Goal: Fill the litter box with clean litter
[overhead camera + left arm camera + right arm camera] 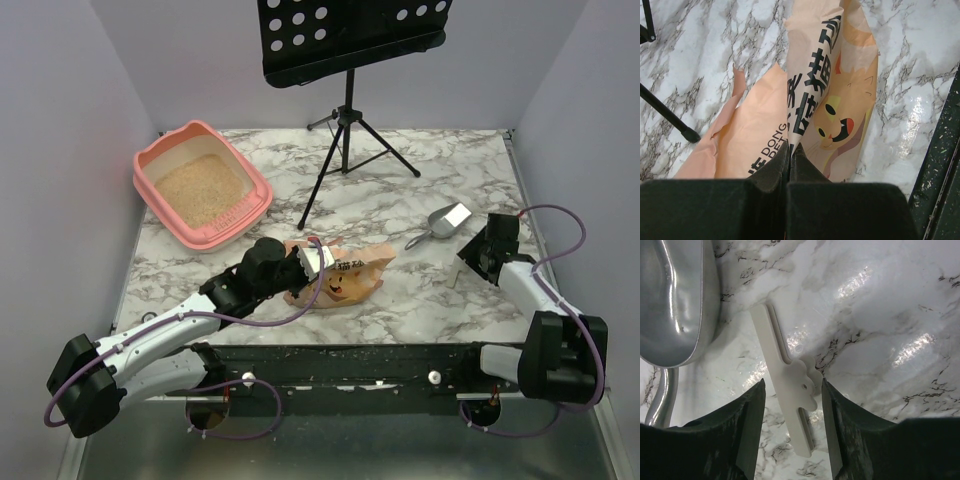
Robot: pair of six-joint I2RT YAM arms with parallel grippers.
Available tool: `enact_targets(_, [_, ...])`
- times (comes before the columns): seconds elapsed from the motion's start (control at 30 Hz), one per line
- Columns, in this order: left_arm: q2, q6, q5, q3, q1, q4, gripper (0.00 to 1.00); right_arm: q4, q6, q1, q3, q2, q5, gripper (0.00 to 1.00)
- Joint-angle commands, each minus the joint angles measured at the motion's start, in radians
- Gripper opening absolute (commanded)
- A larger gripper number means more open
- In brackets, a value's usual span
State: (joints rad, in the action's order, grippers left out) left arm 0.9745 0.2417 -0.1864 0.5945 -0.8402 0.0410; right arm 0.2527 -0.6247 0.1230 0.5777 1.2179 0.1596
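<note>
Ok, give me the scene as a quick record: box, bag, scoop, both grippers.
litter box: far left of the table, upright, clean litter inside
bag: standing on the table near its centre
left gripper: shut on the bag's edge
scoop: on the table right of the bag, not held
right gripper: open, jaws either side of a white clip lying on the table, not gripping it

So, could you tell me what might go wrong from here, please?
The left jaws pinch only an edge of the litter bag; it may slip or spill when lifted. The music stand's legs stand close to the path to the litter box and could snag it. The right jaws may nudge the white clip aside.
</note>
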Motion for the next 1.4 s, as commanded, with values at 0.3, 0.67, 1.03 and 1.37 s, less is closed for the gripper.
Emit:
enact_targets(0.3, [-0.003,-0.010,0.022,0.048,-0.008,-0.064,0.00,-0.046,-0.012,0.009,0.005,0.072,-0.066,0.42])
enact_targets(0.67, [-0.005,-0.008,0.038,0.051,-0.008,-0.061,0.00,-0.064,-0.018,0.007,-0.019,0.062,-0.071,0.01])
enact_targets(1.03, [0.047,-0.024,0.012,0.134,-0.008,0.042,0.22,0.068,0.080,0.004,0.010,-0.286,-0.012,0.01])
enact_targets(1.37, [0.036,-0.022,-0.036,0.272,-0.010,0.183,0.43,0.059,0.187,-0.087,0.129,-0.454,-0.273,0.01])
